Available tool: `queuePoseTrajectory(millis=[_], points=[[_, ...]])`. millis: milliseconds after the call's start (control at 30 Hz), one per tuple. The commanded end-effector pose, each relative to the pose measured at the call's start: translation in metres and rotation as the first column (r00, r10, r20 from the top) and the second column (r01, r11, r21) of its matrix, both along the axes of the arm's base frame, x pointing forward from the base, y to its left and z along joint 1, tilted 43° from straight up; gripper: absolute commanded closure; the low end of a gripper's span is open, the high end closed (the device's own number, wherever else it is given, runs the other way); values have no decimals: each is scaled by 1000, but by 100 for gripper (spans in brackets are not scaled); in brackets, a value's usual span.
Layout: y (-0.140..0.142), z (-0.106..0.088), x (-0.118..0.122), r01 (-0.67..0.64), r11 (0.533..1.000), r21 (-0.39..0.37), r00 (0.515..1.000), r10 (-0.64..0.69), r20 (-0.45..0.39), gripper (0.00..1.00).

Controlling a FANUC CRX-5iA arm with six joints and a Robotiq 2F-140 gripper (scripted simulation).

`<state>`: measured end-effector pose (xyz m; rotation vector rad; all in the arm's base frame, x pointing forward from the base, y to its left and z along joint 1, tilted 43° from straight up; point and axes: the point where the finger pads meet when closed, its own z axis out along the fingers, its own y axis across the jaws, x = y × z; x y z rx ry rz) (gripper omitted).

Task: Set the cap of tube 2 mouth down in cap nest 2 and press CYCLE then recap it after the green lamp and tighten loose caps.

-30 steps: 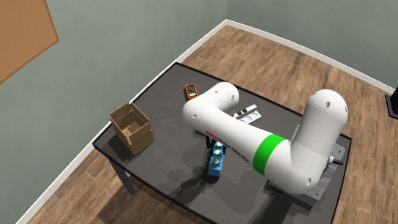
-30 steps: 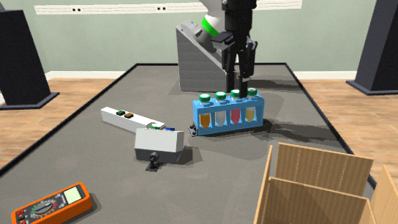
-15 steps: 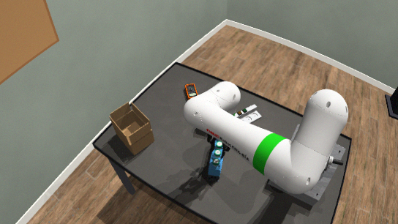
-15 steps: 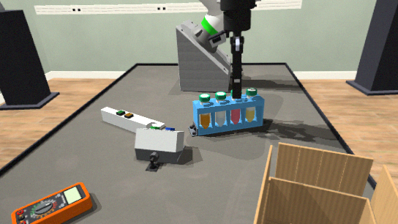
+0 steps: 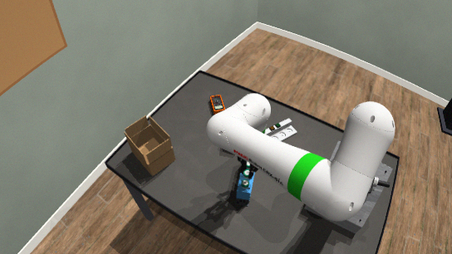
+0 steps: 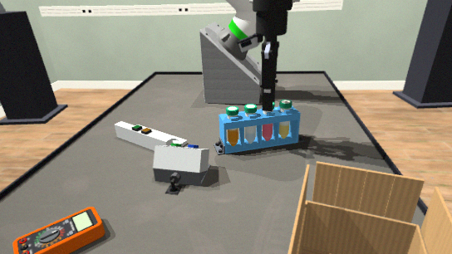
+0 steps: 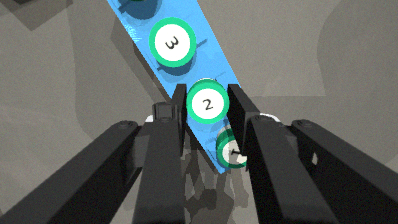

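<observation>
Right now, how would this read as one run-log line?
step: unscrew | gripper: shut on cap 2 | cap: on tube | rack: caps 1, 3 on
</observation>
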<state>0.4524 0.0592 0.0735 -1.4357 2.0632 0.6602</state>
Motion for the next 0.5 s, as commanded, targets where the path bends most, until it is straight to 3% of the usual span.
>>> queuePoseTrajectory(millis=[0,167,233,333,467], points=[[-1,0,0,1,1000,-1,1000,-1,1,70],[-1,0,0,1,1000,-1,1000,-1,1,70],[-1,1,0,-72,997,-19,995,73,66,70],[-1,1,0,-108,994,-29,989,111,98,70],[-1,1,0,-246,966,-82,941,258,220,70]])
